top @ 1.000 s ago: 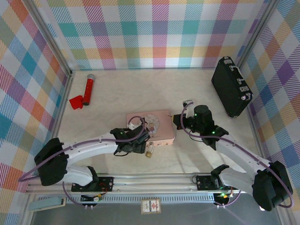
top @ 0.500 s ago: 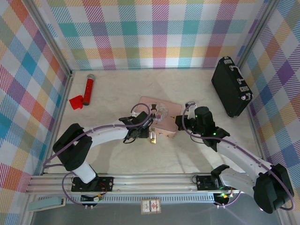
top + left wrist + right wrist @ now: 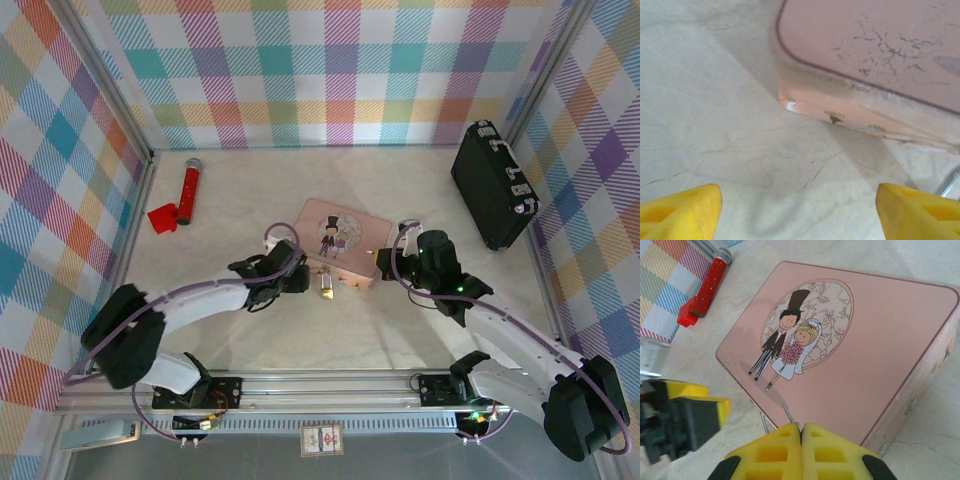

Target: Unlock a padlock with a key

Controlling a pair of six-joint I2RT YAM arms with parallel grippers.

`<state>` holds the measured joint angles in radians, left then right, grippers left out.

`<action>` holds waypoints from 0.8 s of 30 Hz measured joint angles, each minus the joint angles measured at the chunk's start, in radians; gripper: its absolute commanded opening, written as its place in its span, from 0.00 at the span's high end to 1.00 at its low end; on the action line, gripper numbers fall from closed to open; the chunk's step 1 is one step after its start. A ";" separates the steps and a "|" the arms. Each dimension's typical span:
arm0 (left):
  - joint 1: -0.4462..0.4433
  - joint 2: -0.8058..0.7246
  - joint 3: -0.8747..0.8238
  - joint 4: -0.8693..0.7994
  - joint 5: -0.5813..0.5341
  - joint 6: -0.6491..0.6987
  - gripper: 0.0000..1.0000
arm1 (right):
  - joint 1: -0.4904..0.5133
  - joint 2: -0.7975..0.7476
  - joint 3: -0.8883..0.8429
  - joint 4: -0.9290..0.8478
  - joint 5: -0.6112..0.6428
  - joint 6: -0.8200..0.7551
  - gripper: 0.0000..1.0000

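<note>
**Right claw** [image 3: 801, 427]: fingers pressed together with no gap, pinching the key [image 3: 788, 414]. A thin grey sliver of it juts ahead of the tips. It appears gripped by the head, presumably so the blade is free to enter a keyhole.

**Left claw** [image 3: 797, 202]: spread wide, with nothing between its fingers [image 3: 682, 210] and bare table [image 3: 700, 100] beneath. Probably poised to close on the lock body and steady it against the key's push.

**Padlock** [image 3: 326, 290]: brass body with a silver shackle, resting at the near edge of the pink tin [image 3: 875, 340]. It lies just right of the left claw and to the left of the right claw, between the two. It is too small to tell whether the shackle passes through a hasp on the tin, or which way the keyhole faces.

**Pink tin**: lid down, with a bride-and-groom picture on top. It sits directly ahead of the right claw, under the key's tip. Its near corner is just ahead of the left claw.

**Step, as judged**: the key is secured but not yet at the lock. The next move calls for pinning the padlock and then lining the blade up with the keyhole.

**Black case** [image 3: 493, 185]: well apart, beyond the right claw and to its right, playing no part.
</note>
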<state>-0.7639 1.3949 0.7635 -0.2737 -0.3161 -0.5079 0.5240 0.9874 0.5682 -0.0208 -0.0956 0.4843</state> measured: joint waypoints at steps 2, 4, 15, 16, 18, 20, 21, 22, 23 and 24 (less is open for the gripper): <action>0.000 -0.077 -0.045 0.014 0.000 0.007 0.20 | 0.001 0.002 0.000 -0.004 -0.006 0.003 1.00; 0.000 -0.147 -0.082 0.022 0.002 0.013 0.19 | 0.008 0.007 0.001 -0.008 -0.010 0.006 1.00; 0.002 -0.560 -0.364 0.132 0.089 0.053 0.20 | 0.218 0.003 0.011 -0.077 0.035 0.085 1.00; 0.003 -0.580 -0.388 0.151 0.104 0.053 0.20 | 0.245 0.003 0.011 -0.076 0.040 0.097 1.00; 0.007 -0.598 -0.424 0.190 0.142 0.053 0.21 | 0.306 0.004 0.006 -0.074 0.055 0.124 1.00; 0.008 -0.592 -0.441 0.228 0.177 0.053 0.22 | 0.346 0.010 -0.005 -0.068 0.062 0.146 1.00; 0.008 -0.582 -0.447 0.256 0.198 0.054 0.22 | 0.364 0.019 -0.014 -0.061 0.062 0.159 1.00; 0.008 -0.569 -0.449 0.277 0.214 0.053 0.23 | 0.374 0.030 -0.024 -0.053 0.062 0.169 1.00; 0.008 -0.548 -0.450 0.308 0.235 0.053 0.24 | 0.380 0.043 -0.035 -0.042 0.062 0.180 1.00; 0.008 -0.529 -0.451 0.334 0.251 0.053 0.25 | 0.381 0.060 -0.043 -0.035 0.062 0.190 1.00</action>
<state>-0.7555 0.8654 0.3130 0.0601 -0.0650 -0.4549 0.9047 1.0473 0.5251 -0.0563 -0.0334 0.6739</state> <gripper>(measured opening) 0.769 0.063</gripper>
